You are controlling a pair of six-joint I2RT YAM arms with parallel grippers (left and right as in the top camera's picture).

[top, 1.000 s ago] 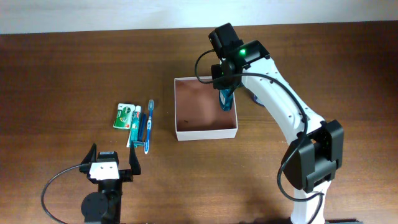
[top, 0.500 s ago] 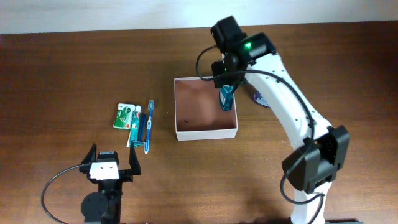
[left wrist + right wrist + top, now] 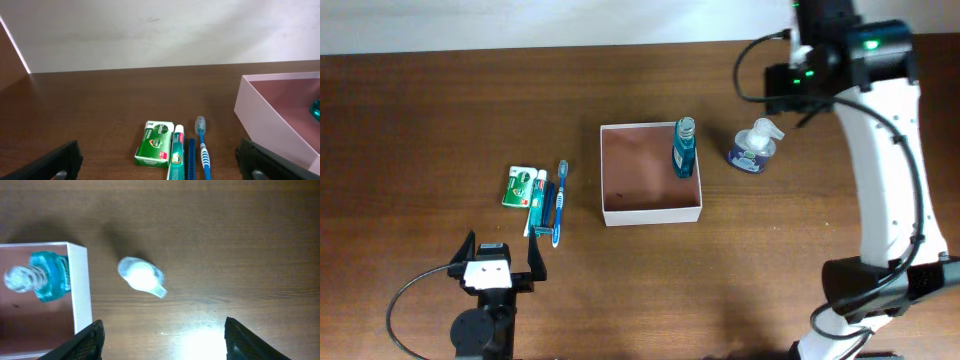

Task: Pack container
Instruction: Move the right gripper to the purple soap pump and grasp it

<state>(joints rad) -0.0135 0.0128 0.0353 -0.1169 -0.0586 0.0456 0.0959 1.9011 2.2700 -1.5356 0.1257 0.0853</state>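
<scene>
Swinging clear of the container point(image 3: 651, 212), the right arm is now hovering off to its right, leaving the teal bottle point(image 3: 683, 150) standing upright in the box's far right corner. The right gripper point(image 3: 164, 327) is holding its fingers spread, with nothing between them. The white pump bottle point(image 3: 140, 276) is standing on the table near the container's right wall, ahead of the fingers and slightly toward the left one, its long axis pointing up at the wrist camera. The left gripper point(image 3: 502, 250), also spread and empty, is sitting well apart. Overhead, the wrist is hiding the right fingers, so their height above the pump is hard to judge.
</scene>
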